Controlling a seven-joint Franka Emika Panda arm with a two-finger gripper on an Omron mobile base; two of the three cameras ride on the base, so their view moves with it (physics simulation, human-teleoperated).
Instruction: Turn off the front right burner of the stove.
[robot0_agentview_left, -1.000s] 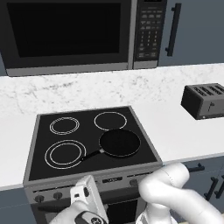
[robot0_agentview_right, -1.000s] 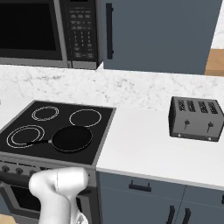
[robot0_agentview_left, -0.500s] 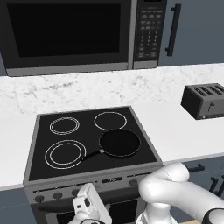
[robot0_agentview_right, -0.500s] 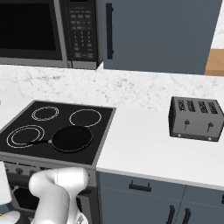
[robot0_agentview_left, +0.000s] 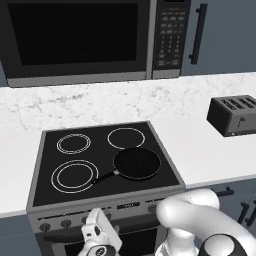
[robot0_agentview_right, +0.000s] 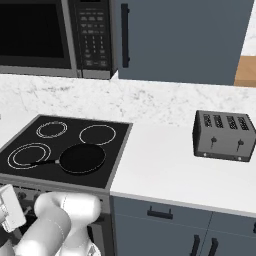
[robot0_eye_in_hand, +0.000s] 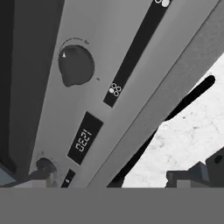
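- Microwave (robot0_agentview_left: 90, 40) hangs over the white counter (robot0_agentview_left: 200, 145); the stove (robot0_agentview_left: 45, 150) is set into that counter at its left part.
- Toaster (robot0_agentview_right: 223, 135) sits on the counter at 3 o'clock from the stove, well apart, with open counter between.
- Frying pan (robot0_agentview_left: 136, 163) is empty and covers the front right burner (robot0_agentview_left: 156, 172); its handle points to 8 o'clock.
- Steel front panel (robot0_eye_in_hand: 52, 105) carries a dark knob (robot0_eye_in_hand: 75, 65) and a small clock display (robot0_eye_in_hand: 82, 140).
- Gripper (robot0_agentview_left: 100, 240) is at about the same height at the stove front as half a second ago, in front of the knob row; pincer state cannot be told.
- Arm's white elbow (robot0_agentview_left: 190, 215) crowds the panel's right end.
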